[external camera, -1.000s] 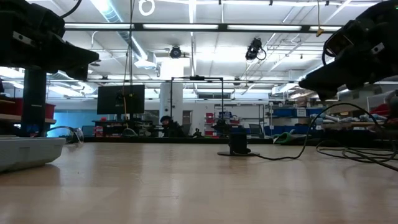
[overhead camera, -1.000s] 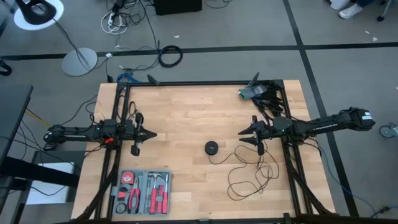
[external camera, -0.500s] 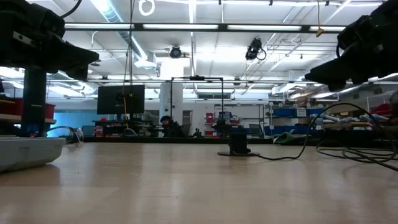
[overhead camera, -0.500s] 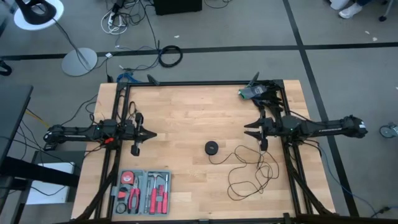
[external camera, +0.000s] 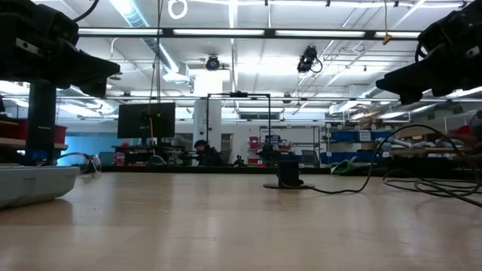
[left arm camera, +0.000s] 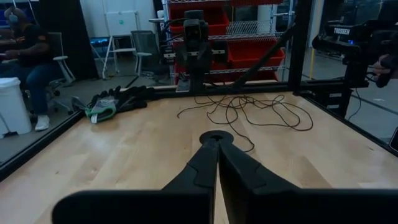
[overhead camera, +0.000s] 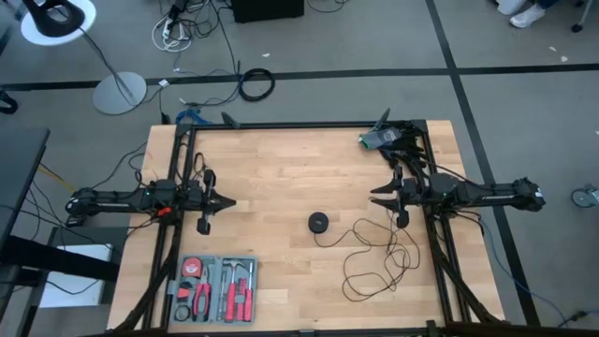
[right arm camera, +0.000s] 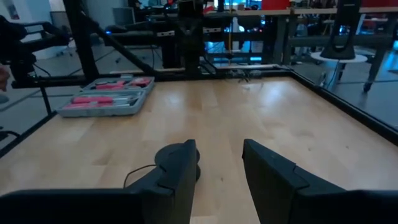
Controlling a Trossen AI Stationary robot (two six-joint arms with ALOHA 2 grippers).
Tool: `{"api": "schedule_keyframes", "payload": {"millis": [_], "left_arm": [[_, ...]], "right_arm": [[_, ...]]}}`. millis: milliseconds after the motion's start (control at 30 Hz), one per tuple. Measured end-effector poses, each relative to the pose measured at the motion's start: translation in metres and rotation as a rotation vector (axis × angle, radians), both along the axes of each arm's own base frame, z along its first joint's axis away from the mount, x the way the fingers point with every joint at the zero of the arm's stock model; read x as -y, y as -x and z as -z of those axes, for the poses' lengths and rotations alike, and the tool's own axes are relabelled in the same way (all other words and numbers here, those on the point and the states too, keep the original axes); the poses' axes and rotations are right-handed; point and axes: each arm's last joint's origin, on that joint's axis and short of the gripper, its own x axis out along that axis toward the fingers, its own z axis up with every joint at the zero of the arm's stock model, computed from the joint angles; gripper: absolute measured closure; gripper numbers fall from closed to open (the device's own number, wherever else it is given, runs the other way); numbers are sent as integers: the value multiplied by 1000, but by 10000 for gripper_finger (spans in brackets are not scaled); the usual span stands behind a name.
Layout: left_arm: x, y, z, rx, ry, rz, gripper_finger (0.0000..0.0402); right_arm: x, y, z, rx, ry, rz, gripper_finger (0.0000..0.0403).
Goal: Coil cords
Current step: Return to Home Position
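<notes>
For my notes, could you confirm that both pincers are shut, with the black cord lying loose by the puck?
Not quite: the right wrist view shows the right pincer open; only the left pincer is shut. The cord does lie loose by the puck.

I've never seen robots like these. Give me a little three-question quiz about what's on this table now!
1. True or false: the left gripper is shut and holds nothing.
2. The long thin black cord, running from the small round black puck, lies in loose loops on the ___ arm's side of the wooden table.
3. The right gripper is: A) open; B) shut on the cord; C) shut on the puck.
Key: 1 true; 2 right; 3 A.
</notes>
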Motion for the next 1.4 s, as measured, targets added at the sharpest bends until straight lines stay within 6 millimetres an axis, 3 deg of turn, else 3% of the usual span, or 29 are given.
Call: {"api": "schedule_keyframes", "payload": {"millis": [200, 467, 800, 1100, 1267, 1400], "left_arm": [[0, 0, 0, 2, 0, 0, 380], [0, 0, 0, 3, 0, 0, 380], [0, 0, 0, 4, 0, 0, 380], [0, 0, 0, 4, 0, 0, 380], [0, 0, 0, 5, 0, 0, 380], [0, 0, 0, 5, 0, 0, 380]], "right_arm": [[-1, 0, 0, -2, -6, -18, 270], [-1, 0, 0, 19, -155, -9, 268], [-1, 0, 1, 1, -123, -17, 268], [-3, -10, 18, -209, -8, -81, 269], [-3, -17, 37, -410, -17, -78, 268], [-3, -22, 45, -458, -51, -62, 269]]}}
